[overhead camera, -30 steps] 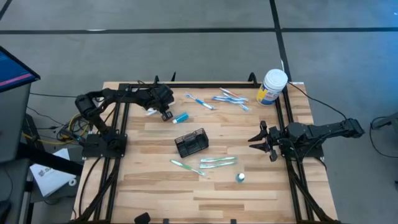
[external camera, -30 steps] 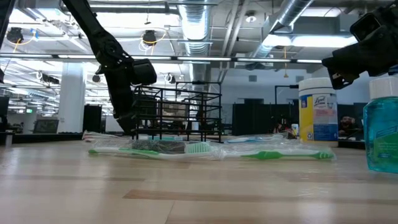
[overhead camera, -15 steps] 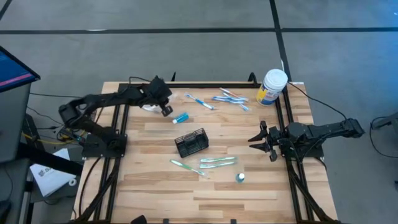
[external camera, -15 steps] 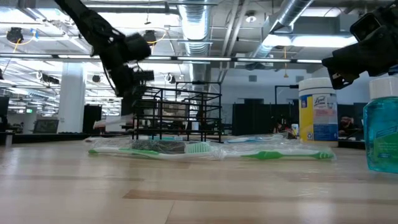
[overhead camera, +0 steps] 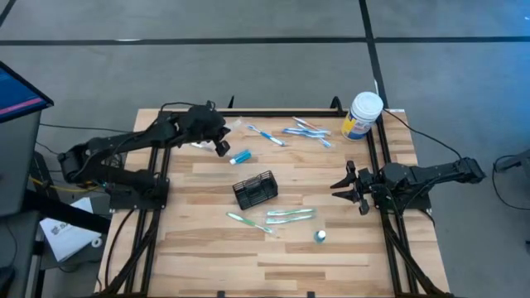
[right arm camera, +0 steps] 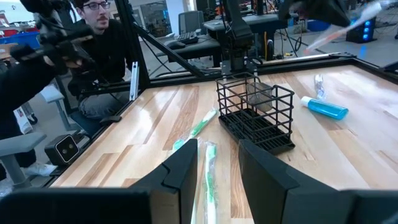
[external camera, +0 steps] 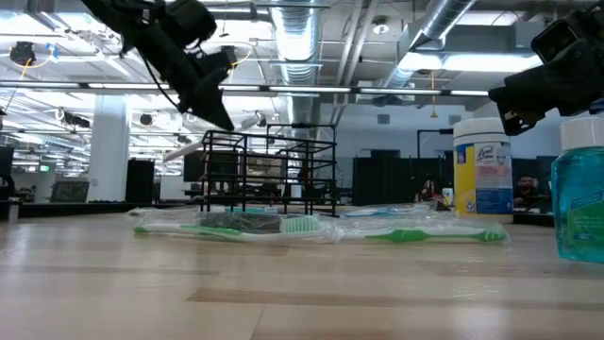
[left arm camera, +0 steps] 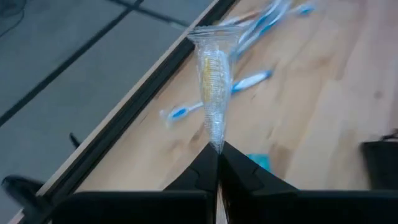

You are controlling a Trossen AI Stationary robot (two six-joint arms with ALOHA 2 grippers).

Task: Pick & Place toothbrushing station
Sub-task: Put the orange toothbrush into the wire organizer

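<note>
- Toothbrushing station [overhead camera: 255, 189] sits upright mid-table, well apart from both arms. It looks like light, stiff open wire, likely to skid on the wood, so you would do best to pinch one top rim wire.
- Your left gripper [left arm camera: 217, 151] is pressed together on a wrapped toothbrush [left arm camera: 213, 87], raised over the far left.
- Your right gripper [overhead camera: 344, 186] waits spread at the right.
- Only the right wrist view shows you the compartments; the high view gives layout.
</note>
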